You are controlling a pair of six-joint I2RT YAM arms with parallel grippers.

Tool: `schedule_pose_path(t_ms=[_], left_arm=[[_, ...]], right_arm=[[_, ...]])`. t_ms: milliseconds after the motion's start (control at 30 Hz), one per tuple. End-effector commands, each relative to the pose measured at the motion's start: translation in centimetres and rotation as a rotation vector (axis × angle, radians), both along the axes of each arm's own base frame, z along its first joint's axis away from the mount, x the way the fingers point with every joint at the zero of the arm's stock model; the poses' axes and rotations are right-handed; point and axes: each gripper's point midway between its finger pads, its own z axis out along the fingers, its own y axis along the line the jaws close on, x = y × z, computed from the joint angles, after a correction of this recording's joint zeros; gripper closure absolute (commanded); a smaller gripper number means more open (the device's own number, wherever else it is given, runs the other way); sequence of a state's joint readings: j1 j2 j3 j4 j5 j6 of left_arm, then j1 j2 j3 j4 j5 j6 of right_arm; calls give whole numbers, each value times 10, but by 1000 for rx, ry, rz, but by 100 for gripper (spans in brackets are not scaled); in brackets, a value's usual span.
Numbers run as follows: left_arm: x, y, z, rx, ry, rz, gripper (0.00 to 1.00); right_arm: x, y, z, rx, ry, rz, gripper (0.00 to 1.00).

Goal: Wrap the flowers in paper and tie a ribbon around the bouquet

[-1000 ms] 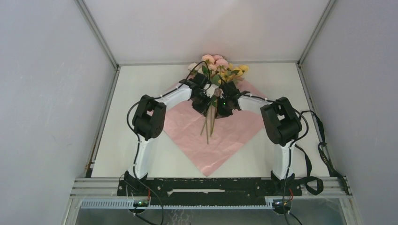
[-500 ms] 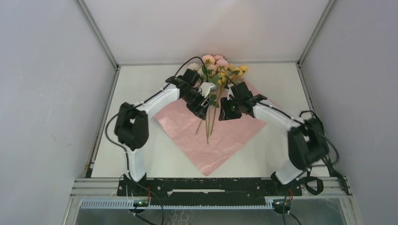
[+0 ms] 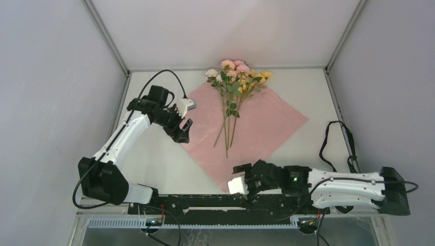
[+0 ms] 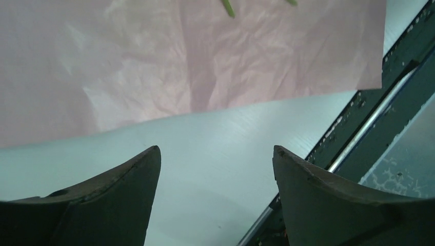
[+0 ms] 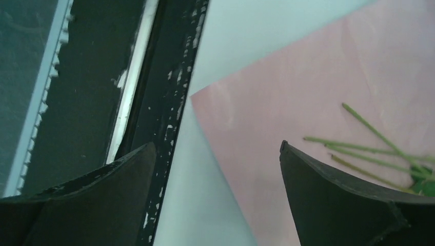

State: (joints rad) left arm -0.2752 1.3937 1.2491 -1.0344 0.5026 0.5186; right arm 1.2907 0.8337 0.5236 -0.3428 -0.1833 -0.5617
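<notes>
Checking carrier and contents: what bears the flowers (image 3: 231,105)? (Inspector)
The paper (image 3: 267,123), a pink, lightly crinkled sheet lying flat on the white table (image 3: 154,159), turned so that one corner points at the arm bases. The bunch lies loose on it, unwrapped. The blooms (image 3: 238,69), pink, yellow and white, overhang the far corner. The stems (image 3: 227,138) run toward the near edge and end near the sheet's middle. (Operator)
State of the left gripper (image 3: 184,131)? (Inspector)
Jaws spread apart, grasping nothing. It sits at the sheet's left corner. In the left wrist view, bare table shows between the two fingers, with the paper's edge just beyond the tips. (Operator)
State of the right gripper (image 3: 239,177)? (Inspector)
Jaws spread wide, grasping nothing. It is at the sheet's near corner, close to the black rail (image 3: 205,199) along the table's near edge. In the right wrist view, that corner and a strip of table lie between the fingers, with the rail to one side and the stem ends to the other. (Operator)
Anything else on the table? (Inspector)
A black loop (image 3: 351,139) at the right edge, well apart from the sheet. Whether it is ribbon or cable cannot be told. (Operator)
Readable markings? (Inspector)
Too small to tell on the arms and rail (Operator)
</notes>
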Motion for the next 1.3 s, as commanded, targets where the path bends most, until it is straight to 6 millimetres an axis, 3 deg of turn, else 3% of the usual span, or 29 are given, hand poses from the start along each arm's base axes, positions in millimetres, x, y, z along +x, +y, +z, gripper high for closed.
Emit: schedule_pose_path(t_ms=[0, 133, 300, 433, 633, 767, 867, 1033, 1167, 1267], left_arm=[[-27, 6, -8, -14, 9, -56, 15], [-30, 3, -9, -37, 25, -39, 15], [-31, 2, -8, -45, 35, -29, 15], [-30, 2, -9, -43, 35, -28, 15], [-34, 2, -6, -49, 15, -60, 15], [-38, 0, -3, -70, 11, -87, 15], [-43, -1, -1, -78, 10, -119, 16], [-42, -13, 12, -160, -55, -170, 18], [-32, -35, 25, -298, -132, -178, 15], [-19, -50, 13, -313, -202, -186, 11]], right_arm=[[7, 21, -17, -73, -271, 97, 1], [24, 30, -45, -122, -360, 67, 12], [47, 41, -48, -55, -380, -12, 25], [47, 41, -61, -67, -383, 13, 29], [47, 34, -64, -61, -324, 28, 55], [44, 38, -62, -33, -290, 50, 80], [48, 43, -47, 25, -220, 6, 100], [83, 49, 2, 221, -8, -127, 100], [120, 42, 13, 281, 73, -223, 100], [144, 42, 24, 311, 143, -260, 100]])
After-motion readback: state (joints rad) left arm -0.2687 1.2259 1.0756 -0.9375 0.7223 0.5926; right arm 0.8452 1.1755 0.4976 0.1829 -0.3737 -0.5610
